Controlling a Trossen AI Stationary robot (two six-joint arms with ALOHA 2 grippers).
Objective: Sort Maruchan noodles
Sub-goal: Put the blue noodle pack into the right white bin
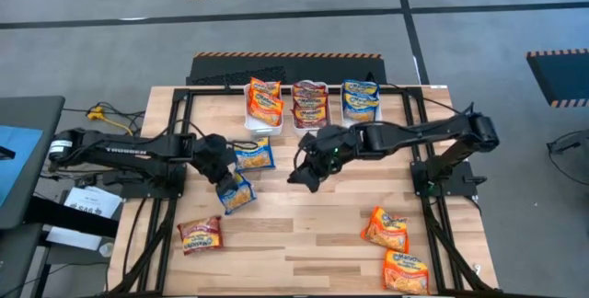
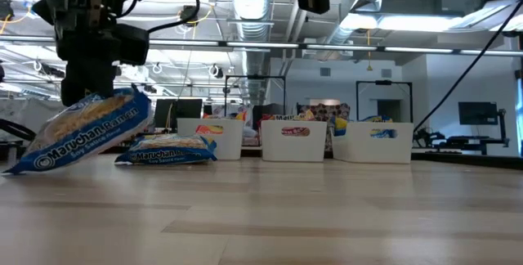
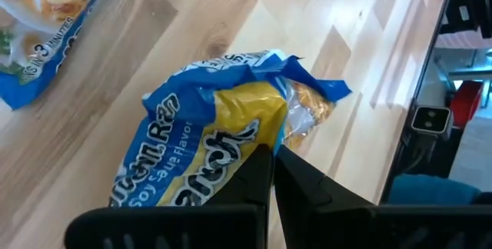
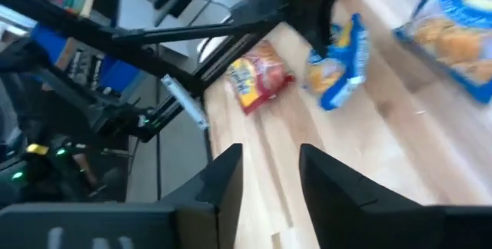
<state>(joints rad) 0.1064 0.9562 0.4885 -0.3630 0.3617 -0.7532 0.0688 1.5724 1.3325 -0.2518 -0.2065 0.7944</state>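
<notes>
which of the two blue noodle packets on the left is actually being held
The blue packet nearer the table's front edge: the left gripper is shut on it and it hangs tilted. The other blue packet, nearer the bins, lies flat and untouched.

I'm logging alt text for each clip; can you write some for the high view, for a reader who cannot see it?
Seen from above, the left pincer grips a blue noodle packet over a wooden table, while the open right pincer hangs near the middle. Three white bins at the far edge hold sorted packets; a second blue packet, a red packet and two orange packets remain loose.
</notes>
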